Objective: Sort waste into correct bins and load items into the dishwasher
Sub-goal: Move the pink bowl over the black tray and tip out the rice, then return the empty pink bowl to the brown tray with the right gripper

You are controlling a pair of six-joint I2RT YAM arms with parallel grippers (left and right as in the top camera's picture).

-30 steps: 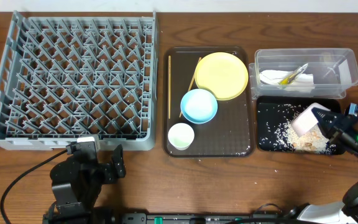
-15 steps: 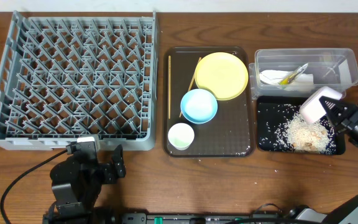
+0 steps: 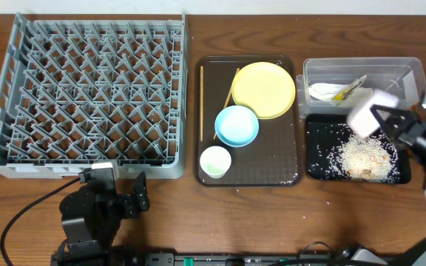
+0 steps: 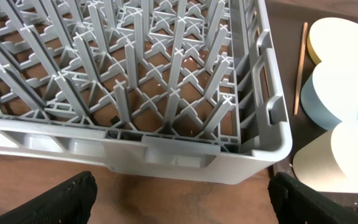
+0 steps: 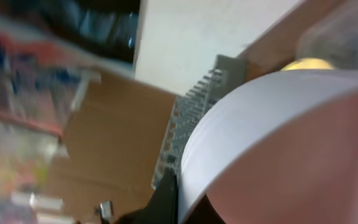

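Note:
My right gripper [image 3: 387, 123] is shut on the rim of the white bowl [image 3: 364, 119] and holds it tilted above the back of the black tray [image 3: 318, 148]. A pile of rice scraps [image 3: 365, 158] lies in that tray. The bowl fills the lower right of the blurred right wrist view [image 5: 260, 124]. The clear tub [image 3: 414, 74] holds the napkin [image 3: 325, 91] and the green-and-yellow sachet [image 3: 350, 87]. The yellow plate [image 3: 263, 89], blue bowl [image 3: 237, 125], small white cup [image 3: 215, 161] and chopsticks [image 3: 202, 103] lie on the brown tray [image 3: 287, 174]. My left gripper [image 4: 179, 202] is open above the table in front of the grey dish rack [image 3: 87, 96].
The rack's front wall [image 4: 166, 149] stands just ahead of my left fingers, with the brown tray's dishes at its right. A few rice grains lie around the pile in the black tray.
My right gripper has carried the white bowl from the front of the black tray up and toward the back, near the clear tub. The rice pile now shows uncovered. The left arm has not moved.

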